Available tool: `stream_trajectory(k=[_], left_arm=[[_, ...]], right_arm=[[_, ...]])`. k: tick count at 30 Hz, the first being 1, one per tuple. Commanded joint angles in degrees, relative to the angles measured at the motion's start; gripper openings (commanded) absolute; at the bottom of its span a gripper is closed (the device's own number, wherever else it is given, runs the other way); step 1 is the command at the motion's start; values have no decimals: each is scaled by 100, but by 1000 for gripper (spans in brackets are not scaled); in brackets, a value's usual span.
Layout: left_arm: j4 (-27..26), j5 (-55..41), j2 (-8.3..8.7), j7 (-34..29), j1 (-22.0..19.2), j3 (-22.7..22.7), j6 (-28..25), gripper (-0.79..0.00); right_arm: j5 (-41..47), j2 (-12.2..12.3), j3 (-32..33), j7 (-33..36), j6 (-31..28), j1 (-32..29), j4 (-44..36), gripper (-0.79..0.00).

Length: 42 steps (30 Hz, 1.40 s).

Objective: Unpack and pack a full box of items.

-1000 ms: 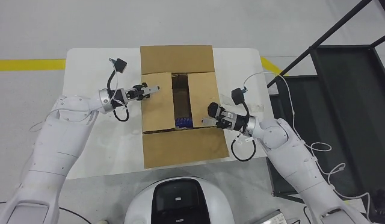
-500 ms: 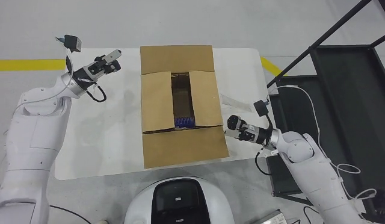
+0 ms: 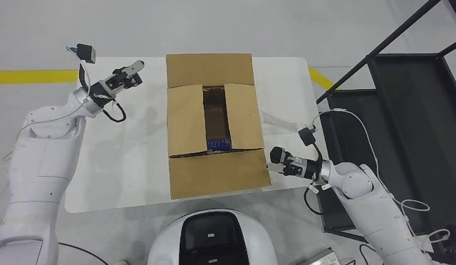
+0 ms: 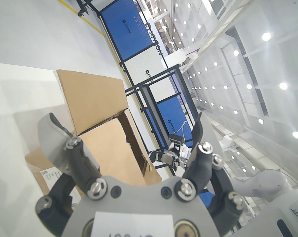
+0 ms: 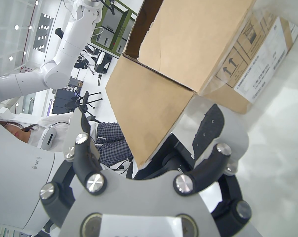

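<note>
Though empty, left claw (image 3: 137,68) and right claw (image 3: 272,156) wide; white label (image 5: 265,67) and up-arrows (image 5: 231,63) on box (image 3: 210,73).

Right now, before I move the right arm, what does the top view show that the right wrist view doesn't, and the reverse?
Only the top view: something blue down inside the brown cardboard box. Only the right wrist view: the printed white label on the box's side. Both: the box, its spread outer flaps and the white table.
</note>
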Motion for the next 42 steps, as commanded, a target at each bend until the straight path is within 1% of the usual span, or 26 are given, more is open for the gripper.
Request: stream_trajectory(k=[1,4,7,13,16,20,25,30,34,39,42], left_arm=[[85,148,-26,234,-25,74,-158,0],[473,356,-104,533,-177,293,-409,0],[981,300,-218,709,-410,547,-672,0],[1983,483,-472,1011,-1013,1054,-1089,0],[2439,649,-603,1243,-1285,1270,-1168,0],[2934,714,-793,1301,-1589,1550,-1182,0],[3373,572,-1008,1226,-1863,1769,-1300,0],[3660,375,-1198,1210,-2048,1892,-1478,0],[3889,323,-1323,1149,-2186,1979,-1502,0],[4193,274,-1439,1070,-2329,2030,-1451,0],[4276,48,-1500,851,-2380,1998,-1474,0]], right_arm=[[-119,-3,-77,-8,88,9,65,0],[-43,-3,-213,86,57,-23,128,0],[10,8,-333,289,13,-42,157,0],[381,40,-469,572,-147,-80,112,0],[519,62,-515,707,-209,-115,42,0],[796,91,-609,887,-303,-197,-116,0],[1066,159,-683,856,-334,-300,-397,0],[1359,236,-780,834,-356,-273,-626,0],[1589,287,-827,790,-400,-176,-690,0],[1748,336,-812,676,-514,-92,-697,0],[1844,357,-815,611,-579,-64,-715,0]])
